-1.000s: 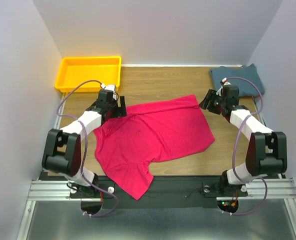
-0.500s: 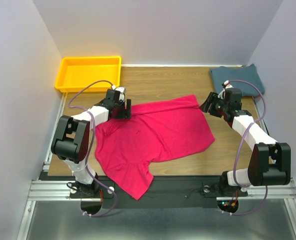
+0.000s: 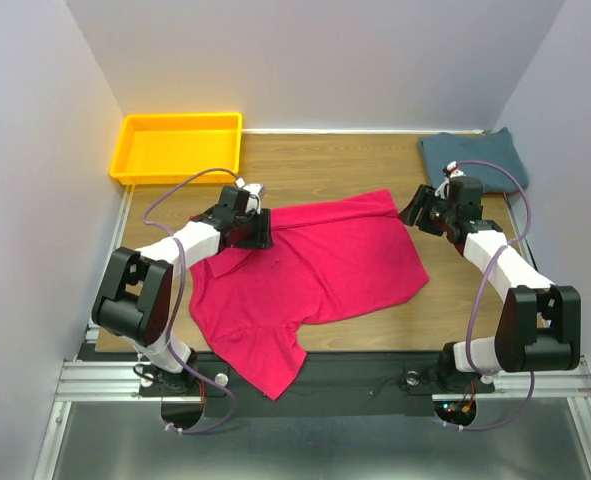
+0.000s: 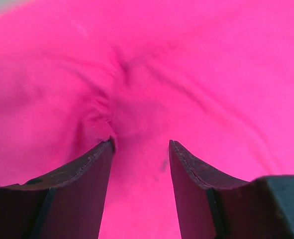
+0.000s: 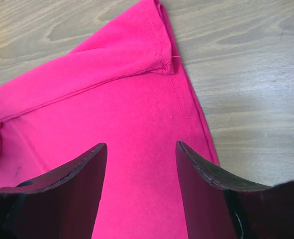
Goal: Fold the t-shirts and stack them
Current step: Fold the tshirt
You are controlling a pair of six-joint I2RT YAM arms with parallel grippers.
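Crimson-pink t-shirt (image 3: 315, 265): lay spread directly under the left gripper (image 4: 139, 147), puckered up between jaws half narrowed and not yet clamped. Stretched across to beneath the right gripper (image 5: 141, 147), whose jaws were moderately wide and empty above the hem corner. Teal-blue t-shirt (image 3: 480, 160): sat folded just beyond the right gripper. Risked, likely: catching only the top layer, or dragging the cloth into wrinkles, given so shallow a bite. Since a second earlier: left gripper moved inward from the shirt's edge onto the fabric and narrowed from wide.

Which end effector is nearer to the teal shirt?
Right. The right end effector hovers just beside the teal shirt; the left end effector is far across the table, on the pink shirt.
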